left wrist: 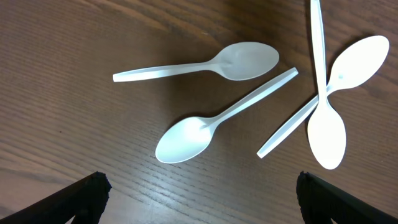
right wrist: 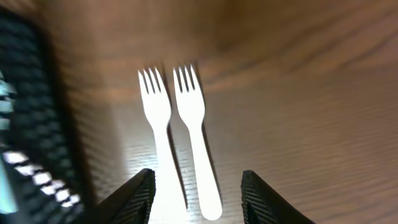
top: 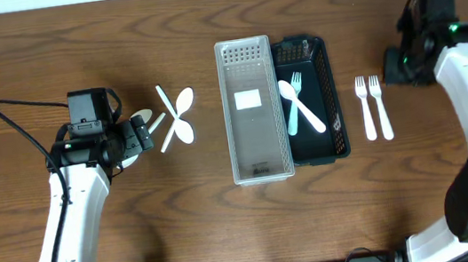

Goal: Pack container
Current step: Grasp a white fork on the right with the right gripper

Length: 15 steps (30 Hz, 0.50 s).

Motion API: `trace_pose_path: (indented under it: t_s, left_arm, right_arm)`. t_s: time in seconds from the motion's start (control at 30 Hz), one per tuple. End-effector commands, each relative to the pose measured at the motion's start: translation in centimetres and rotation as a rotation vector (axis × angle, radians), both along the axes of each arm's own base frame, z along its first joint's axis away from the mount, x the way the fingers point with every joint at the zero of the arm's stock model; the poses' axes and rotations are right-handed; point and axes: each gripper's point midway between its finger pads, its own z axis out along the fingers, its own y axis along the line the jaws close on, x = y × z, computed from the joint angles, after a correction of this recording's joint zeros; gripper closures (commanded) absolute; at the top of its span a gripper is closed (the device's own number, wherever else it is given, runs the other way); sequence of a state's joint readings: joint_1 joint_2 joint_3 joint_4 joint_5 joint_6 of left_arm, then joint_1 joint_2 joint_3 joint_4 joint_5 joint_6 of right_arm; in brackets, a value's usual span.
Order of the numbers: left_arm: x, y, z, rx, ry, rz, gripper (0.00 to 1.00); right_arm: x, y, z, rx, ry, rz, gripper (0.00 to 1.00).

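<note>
A grey plastic container (top: 261, 168) stands at the table's middle, with a black mesh basket (top: 331, 92) against its right side. The basket holds a white spoon (top: 306, 109) crossed over a pale green fork. Two white forks (top: 374, 109) lie side by side to the right; in the right wrist view (right wrist: 180, 124) they lie ahead of and partly between my fingers. Several white spoons (top: 177, 117) lie to the left, two of them crossed (left wrist: 326, 99). My left gripper (top: 139, 132) (left wrist: 199, 199) is open and empty beside the spoons. My right gripper (top: 394, 66) (right wrist: 199, 196) is open over the fork handles.
The basket's edge (right wrist: 31, 112) shows blurred at the left of the right wrist view. Black cables (top: 25, 107) run across the table at the far left. The wooden table (top: 71, 44) shows around the objects.
</note>
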<state>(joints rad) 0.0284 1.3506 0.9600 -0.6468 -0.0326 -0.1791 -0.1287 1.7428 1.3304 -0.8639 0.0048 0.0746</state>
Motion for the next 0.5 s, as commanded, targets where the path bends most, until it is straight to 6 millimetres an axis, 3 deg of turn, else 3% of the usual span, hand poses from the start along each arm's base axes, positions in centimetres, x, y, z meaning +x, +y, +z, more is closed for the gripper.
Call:
trace_pose_path:
  t_s: [0.0, 0.13, 0.47]
  left_arm:
    - [0.5, 0.2, 0.6, 0.010, -0.014, -0.006, 0.02]
    - [0.5, 0.2, 0.6, 0.010, -0.013, -0.006, 0.02]
    - [0.5, 0.2, 0.6, 0.010, -0.013, -0.006, 0.02]
  right_arm:
    - [-1.1, -0.2, -2.1, -0.017, 0.036, 0.023, 0.54]
    - [-1.8, -1.3, -3.8, -0.078, 0.046, 0.003, 0.52]
    - [-2.4, -0.5, -7.1, -0.040, 0.022, 0.012, 0.54]
